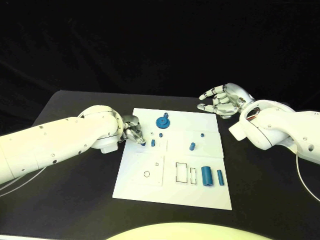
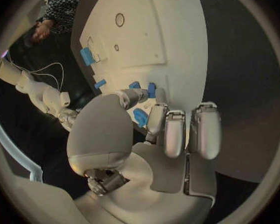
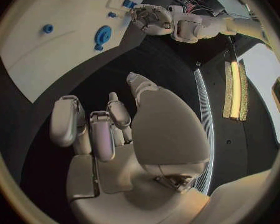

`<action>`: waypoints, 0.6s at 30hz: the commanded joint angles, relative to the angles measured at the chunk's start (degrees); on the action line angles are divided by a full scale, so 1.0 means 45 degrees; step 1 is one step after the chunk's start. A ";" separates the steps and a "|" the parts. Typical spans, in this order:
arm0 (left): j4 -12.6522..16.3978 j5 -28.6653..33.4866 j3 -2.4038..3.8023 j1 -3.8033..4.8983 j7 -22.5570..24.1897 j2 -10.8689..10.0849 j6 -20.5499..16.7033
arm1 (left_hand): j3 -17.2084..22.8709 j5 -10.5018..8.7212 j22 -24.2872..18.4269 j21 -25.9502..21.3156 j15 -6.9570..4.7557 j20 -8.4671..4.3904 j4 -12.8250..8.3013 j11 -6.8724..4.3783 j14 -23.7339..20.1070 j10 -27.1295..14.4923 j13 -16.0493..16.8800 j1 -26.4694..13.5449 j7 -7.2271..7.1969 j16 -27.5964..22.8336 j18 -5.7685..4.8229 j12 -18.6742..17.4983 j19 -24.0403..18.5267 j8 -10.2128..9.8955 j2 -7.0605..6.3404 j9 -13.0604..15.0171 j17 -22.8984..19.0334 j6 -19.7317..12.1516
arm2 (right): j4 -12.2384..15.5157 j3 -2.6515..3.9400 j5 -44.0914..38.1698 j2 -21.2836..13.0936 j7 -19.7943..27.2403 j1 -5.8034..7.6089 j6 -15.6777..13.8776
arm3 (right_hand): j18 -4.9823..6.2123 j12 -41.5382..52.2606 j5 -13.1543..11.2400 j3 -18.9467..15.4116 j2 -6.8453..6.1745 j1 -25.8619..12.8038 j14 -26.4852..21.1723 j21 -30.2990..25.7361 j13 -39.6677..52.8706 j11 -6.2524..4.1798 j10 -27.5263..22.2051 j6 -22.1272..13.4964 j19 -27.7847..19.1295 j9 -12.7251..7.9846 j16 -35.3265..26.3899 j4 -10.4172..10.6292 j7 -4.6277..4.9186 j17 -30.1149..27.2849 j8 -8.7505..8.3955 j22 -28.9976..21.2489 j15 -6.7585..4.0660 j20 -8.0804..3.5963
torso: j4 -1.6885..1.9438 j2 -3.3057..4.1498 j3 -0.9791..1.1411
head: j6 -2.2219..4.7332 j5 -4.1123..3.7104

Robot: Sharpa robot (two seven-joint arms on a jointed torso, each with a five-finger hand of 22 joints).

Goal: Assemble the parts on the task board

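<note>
both hands at the board's edges

two blue cylinders [image 1: 206, 177] lie near the right of the white rectangular task board [image 1: 142, 187]. further back, the left hand [image 1: 133, 131] rests at the board's left edge, fingers curled, beside a small blue peg [image 1: 153, 143]; whether it pinches anything, i cannot tell. a blue round gear-like part [image 1: 163, 122] lies beyond. the right hand [image 1: 221, 101] hovers off the far right corner, fingers loosely spread, holding nothing.

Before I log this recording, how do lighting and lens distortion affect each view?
Head view: the white rectangular task board is brightly lit against a black surround, and small blue parts stay legible. Left wrist view: fisheye curves the board's edges; the left robot hand looms large. Right wrist view: a bright light strip glares beside the right robot hand.
</note>
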 commanded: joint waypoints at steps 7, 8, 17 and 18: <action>-0.0007 0.0384 -0.0058 -0.0087 -0.0205 0.0150 0.0778 | 0.1911 0.0039 0.0444 0.0076 -0.0166 -0.0150 -0.1865 -0.0127 0.1324 0.0293 0.0218 -0.0634 -0.0417 0.0048 -0.0153 0.0143 0.0128 0.0279 -0.0048 0.0249 0.3353 0.0514 | 0.0017 0.0002 -0.0091 -0.0004 0.0130 -0.0008 0.0121 | 0.0091 0.0041 0.0003 0.0029 0.0011 0.0093 0.0745 -0.0067 -0.0008 -0.0072 -0.0017 0.0053 -0.0042 -0.0011 -0.0060 0.0077 -0.0066 0.0922 0.0055 0.0076 -0.0005 -0.0016 | -0.0003 -0.0005 -0.0002 | -0.0028 -0.0008; -0.0024 0.0411 -0.0058 -0.0087 -0.0226 0.0164 0.0777 | 0.1867 0.0029 0.0430 0.0068 -0.0180 -0.0162 -0.1829 -0.0145 0.1324 0.0314 0.0236 -0.0696 -0.0439 0.0048 -0.0150 0.0153 0.0122 0.0292 -0.0040 0.0268 0.3353 0.0524 | 0.0016 0.0002 -0.0091 -0.0005 0.0130 -0.0008 0.0119 | 0.0091 0.0041 0.0003 0.0029 0.0011 0.0093 0.0745 -0.0067 -0.0008 -0.0072 -0.0017 0.0053 -0.0042 -0.0011 -0.0060 0.0077 -0.0066 0.0922 0.0055 0.0076 -0.0005 -0.0016 | -0.0003 -0.0005 -0.0002 | -0.0028 -0.0008; -0.0145 0.0492 -0.0058 -0.0087 -0.0284 0.0261 0.0581 | 0.1439 -0.0072 0.0392 0.0040 -0.0277 -0.0254 -0.1551 -0.0253 0.1324 0.0404 0.0314 -0.1101 -0.0579 0.0048 -0.0143 0.0196 0.0115 0.0336 -0.0011 0.0366 0.3353 0.0596 | 0.0015 0.0002 -0.0094 0.0002 0.0129 -0.0007 0.0105 | 0.0094 0.0034 0.0005 0.0034 0.0013 0.0099 0.0743 -0.0086 -0.0023 -0.0073 -0.0026 0.0047 -0.0048 -0.0018 -0.0065 0.0085 -0.0067 0.0914 0.0060 0.0065 -0.0006 -0.0017 | 0.0004 -0.0003 -0.0005 | -0.0017 -0.0026; -0.0156 0.0498 -0.0058 -0.0087 -0.0287 0.0270 0.0570 | 0.1386 -0.0085 0.0396 0.0040 -0.0286 -0.0263 -0.1517 -0.0263 0.1324 0.0409 0.0322 -0.1142 -0.0590 0.0048 -0.0144 0.0199 0.0118 0.0334 -0.0010 0.0371 0.3353 0.0600 | 0.0014 0.0002 -0.0101 0.0003 0.0123 -0.0007 0.0102 | 0.0094 0.0034 0.0005 0.0034 0.0013 0.0099 0.0743 -0.0086 -0.0023 -0.0073 -0.0026 0.0047 -0.0048 -0.0018 -0.0065 0.0085 -0.0067 0.0914 0.0060 0.0065 -0.0006 -0.0017 | 0.0004 -0.0003 -0.0005 | -0.0017 -0.0026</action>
